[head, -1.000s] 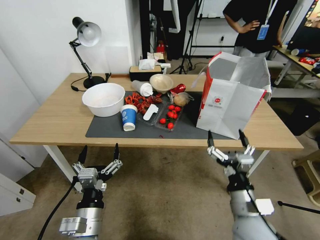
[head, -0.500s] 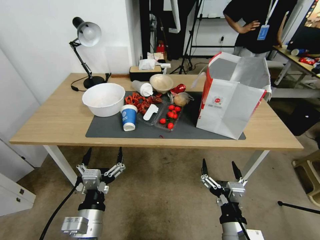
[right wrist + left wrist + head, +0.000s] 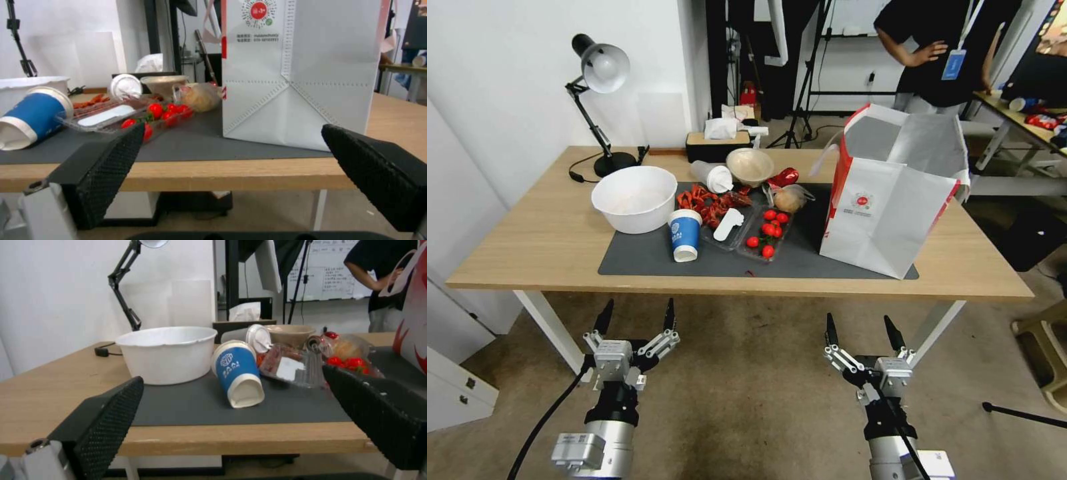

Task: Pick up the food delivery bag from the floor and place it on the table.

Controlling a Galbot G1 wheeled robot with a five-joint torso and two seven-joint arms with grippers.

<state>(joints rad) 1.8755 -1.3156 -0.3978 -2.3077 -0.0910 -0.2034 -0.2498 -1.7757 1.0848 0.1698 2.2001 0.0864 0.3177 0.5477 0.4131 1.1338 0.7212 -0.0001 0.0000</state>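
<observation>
The food delivery bag (image 3: 894, 193) stands upright on the right side of the surface (image 3: 527, 247). The right hand (image 3: 864, 333) and left hand (image 3: 635, 319) hang open, low by the near edge. Keep them clear of the bag.

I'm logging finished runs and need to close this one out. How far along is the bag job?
Done, by the look of it: the food delivery bag stands upright on the table, partly on its dark mat. Nothing is in hand: the right gripper and left gripper are both open and empty, low over the floor in front of the table edge. Nothing looks left to do.
</observation>
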